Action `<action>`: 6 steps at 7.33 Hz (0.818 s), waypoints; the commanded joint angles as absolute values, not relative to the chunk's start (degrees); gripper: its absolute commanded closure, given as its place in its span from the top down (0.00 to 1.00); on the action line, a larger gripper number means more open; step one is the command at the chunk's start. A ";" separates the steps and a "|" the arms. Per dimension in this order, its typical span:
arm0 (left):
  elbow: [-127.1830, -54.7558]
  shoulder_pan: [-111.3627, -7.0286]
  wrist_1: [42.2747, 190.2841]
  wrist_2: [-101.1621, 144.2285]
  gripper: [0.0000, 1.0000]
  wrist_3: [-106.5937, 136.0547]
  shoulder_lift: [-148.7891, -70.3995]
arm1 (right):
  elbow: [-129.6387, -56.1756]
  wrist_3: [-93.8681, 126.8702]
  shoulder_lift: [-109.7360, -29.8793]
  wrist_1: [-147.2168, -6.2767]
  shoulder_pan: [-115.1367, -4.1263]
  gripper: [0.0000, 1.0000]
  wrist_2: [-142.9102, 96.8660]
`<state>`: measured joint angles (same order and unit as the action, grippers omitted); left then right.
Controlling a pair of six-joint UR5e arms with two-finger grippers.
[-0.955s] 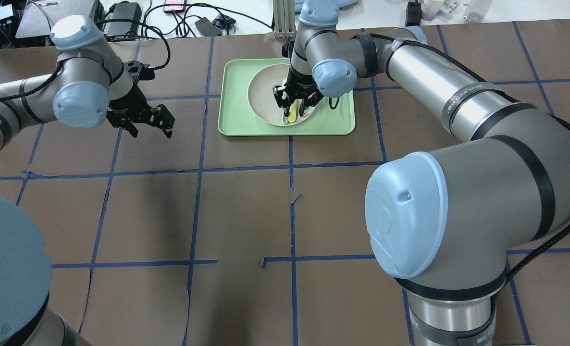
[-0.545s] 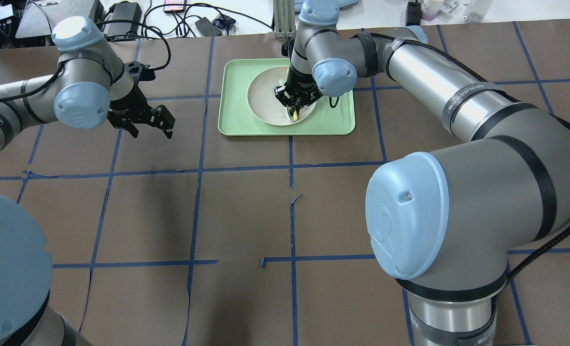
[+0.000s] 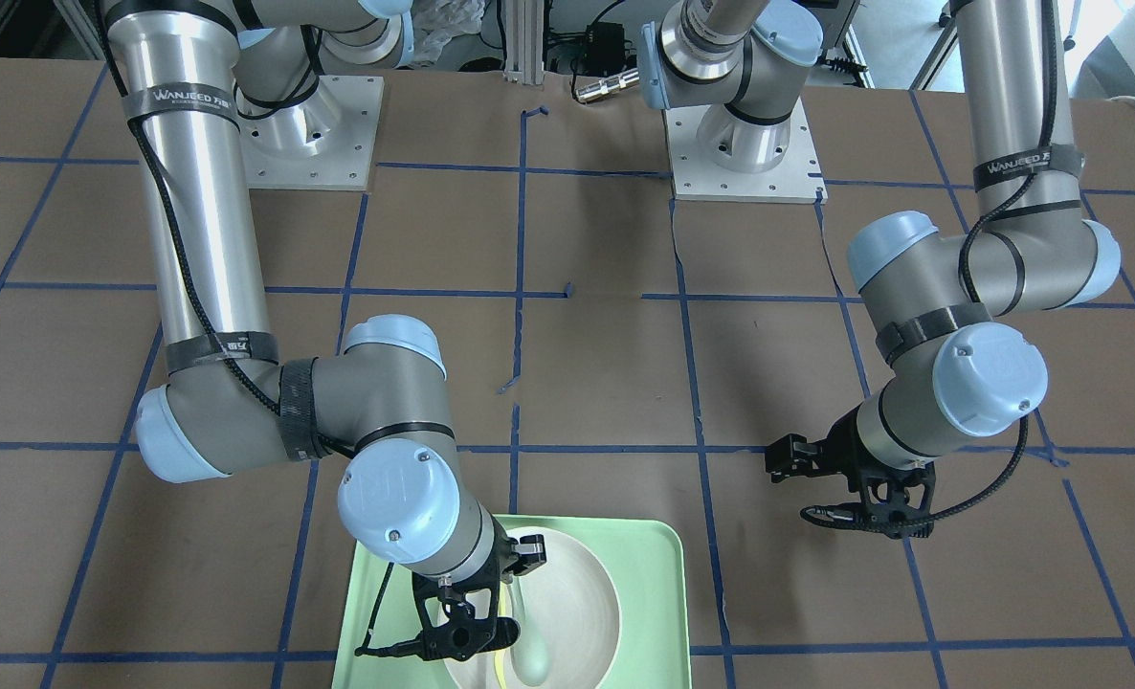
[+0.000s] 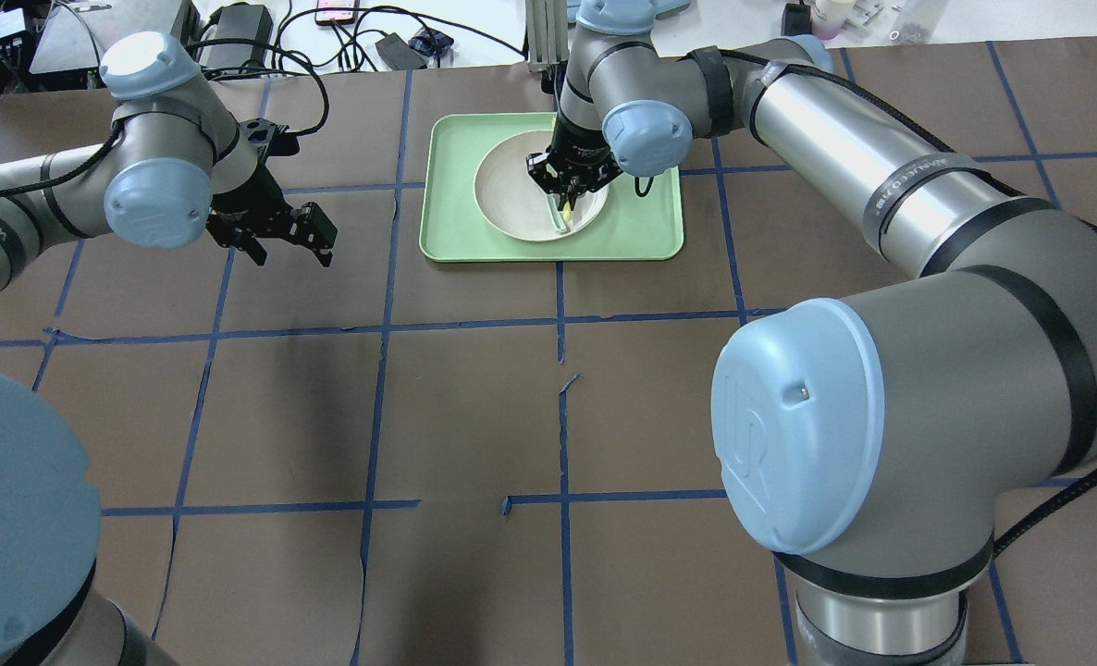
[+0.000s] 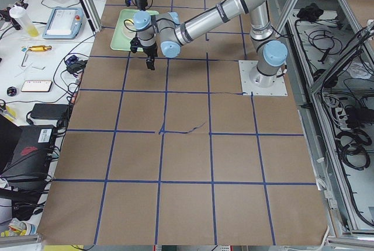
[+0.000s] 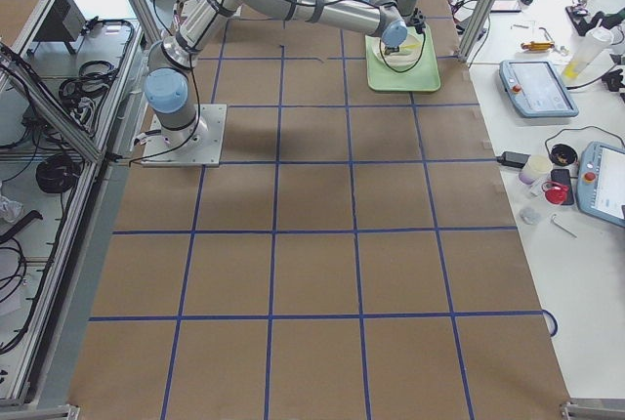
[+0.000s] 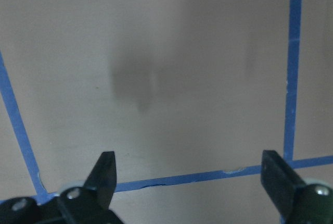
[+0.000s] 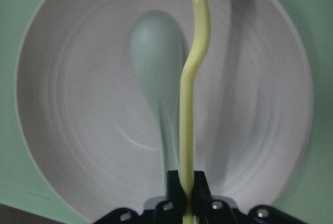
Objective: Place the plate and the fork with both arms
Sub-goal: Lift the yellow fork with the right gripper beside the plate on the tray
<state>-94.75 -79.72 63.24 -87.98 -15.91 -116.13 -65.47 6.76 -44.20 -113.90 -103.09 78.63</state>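
fork [image 8: 186, 109] end cut off, plate [image 3: 582, 584] cropped

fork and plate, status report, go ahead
Right claw shut on fork, above plate. Left claw open, empty, over table beside tray. Plate sits in tray. Mint spoon lies in plate, right beside fork.

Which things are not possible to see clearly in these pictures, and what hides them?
- Far end of the fork: cut off by the top edge of the right wrist view, so tines or handle is unclear.
- Overhead view: the right gripper covers most of the fork.
- Handle end of the spoon: hidden under the right gripper.
- The plate and the tray: cut off by the bottom edge of the front-facing view.
- Side views: the fork is too small.
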 commanded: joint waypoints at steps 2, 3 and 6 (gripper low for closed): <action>-94.75 -79.63 63.28 -88.07 1.00 -15.91 -116.10 | -62.06 7.83 -45.79 -113.73 -101.27 0.00 77.88; -94.66 -79.63 63.28 -88.07 1.00 -15.91 -116.10 | -62.57 7.21 -47.18 -112.60 -97.68 0.00 76.04; -94.83 -79.54 63.19 -88.07 1.00 -15.91 -116.19 | -67.03 3.76 -47.64 -108.54 -93.17 0.00 72.96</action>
<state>-94.74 -79.57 63.27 -88.07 -15.91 -116.18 -64.52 3.57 -47.57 -109.22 -94.29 74.32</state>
